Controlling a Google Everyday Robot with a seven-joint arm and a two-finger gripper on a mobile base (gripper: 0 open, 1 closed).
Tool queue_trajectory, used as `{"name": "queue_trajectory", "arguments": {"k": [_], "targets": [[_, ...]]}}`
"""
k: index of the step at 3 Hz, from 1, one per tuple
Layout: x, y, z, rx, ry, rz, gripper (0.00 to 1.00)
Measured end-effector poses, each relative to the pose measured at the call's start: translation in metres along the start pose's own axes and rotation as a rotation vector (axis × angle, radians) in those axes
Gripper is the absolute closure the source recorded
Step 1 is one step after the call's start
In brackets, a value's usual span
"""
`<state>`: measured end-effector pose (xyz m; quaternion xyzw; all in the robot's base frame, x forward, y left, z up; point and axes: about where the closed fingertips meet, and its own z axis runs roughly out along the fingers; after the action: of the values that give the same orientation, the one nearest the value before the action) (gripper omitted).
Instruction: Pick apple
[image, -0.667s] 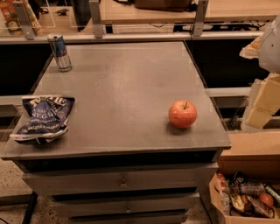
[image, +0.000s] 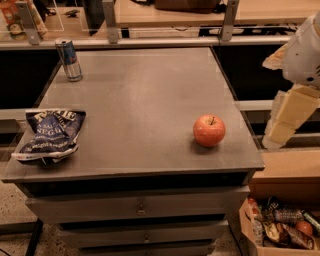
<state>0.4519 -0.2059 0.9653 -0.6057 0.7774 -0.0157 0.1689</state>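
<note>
While the apple (image: 209, 130) sits upright, stem up, on the near right part of the grey table (image: 145, 85), the gripper (image: 282, 125) hangs off the table's right edge, right of the apple and apart from it; it is open. A dark blue chip bag (image: 50, 135) lies at the near left edge. A can (image: 68, 60) stands at the far left corner. A box (image: 252, 240) of snacks sits on the floor, near right.
</note>
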Motion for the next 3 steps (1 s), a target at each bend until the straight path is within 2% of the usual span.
{"name": "queue_trajectory", "arguments": {"k": [2,3], "targets": [[-0.021,-0.007,0.067,-0.103,-0.036,0.006,0.00],[-0.032,-0.002,0.099,-0.156,-0.057,0.011,0.00]]}}
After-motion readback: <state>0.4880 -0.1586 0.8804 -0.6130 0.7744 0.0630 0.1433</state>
